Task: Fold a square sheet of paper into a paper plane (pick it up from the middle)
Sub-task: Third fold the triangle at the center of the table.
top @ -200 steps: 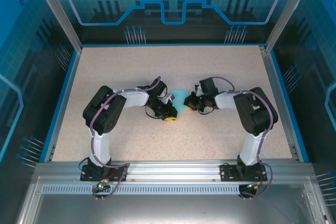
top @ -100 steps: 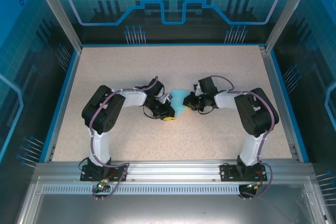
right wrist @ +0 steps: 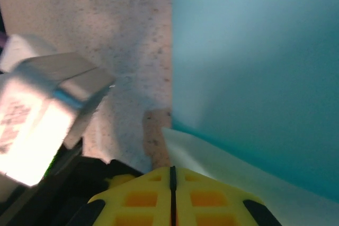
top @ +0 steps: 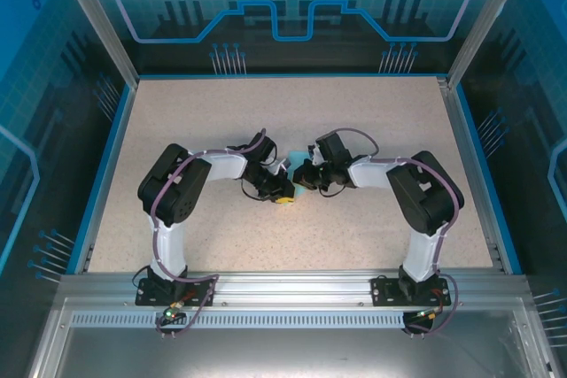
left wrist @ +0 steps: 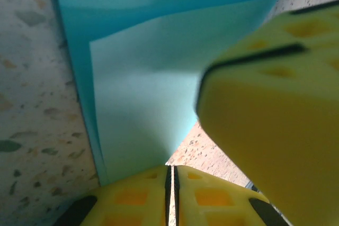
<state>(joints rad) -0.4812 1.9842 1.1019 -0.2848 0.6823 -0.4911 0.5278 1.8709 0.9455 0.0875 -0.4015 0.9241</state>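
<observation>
At the middle of the table (top: 177, 112), the left gripper (left wrist: 170, 175) and right gripper (right wrist: 171, 175) each pinch shut on the part-folded sheet (left wrist: 143, 93) (raised between them), probably steadying it for creasing.

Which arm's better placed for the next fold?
Probably left: left claw looks shut on the square sheet of paper, layers converging at its tips; right claw, also shut, sits beside a flap.
</observation>
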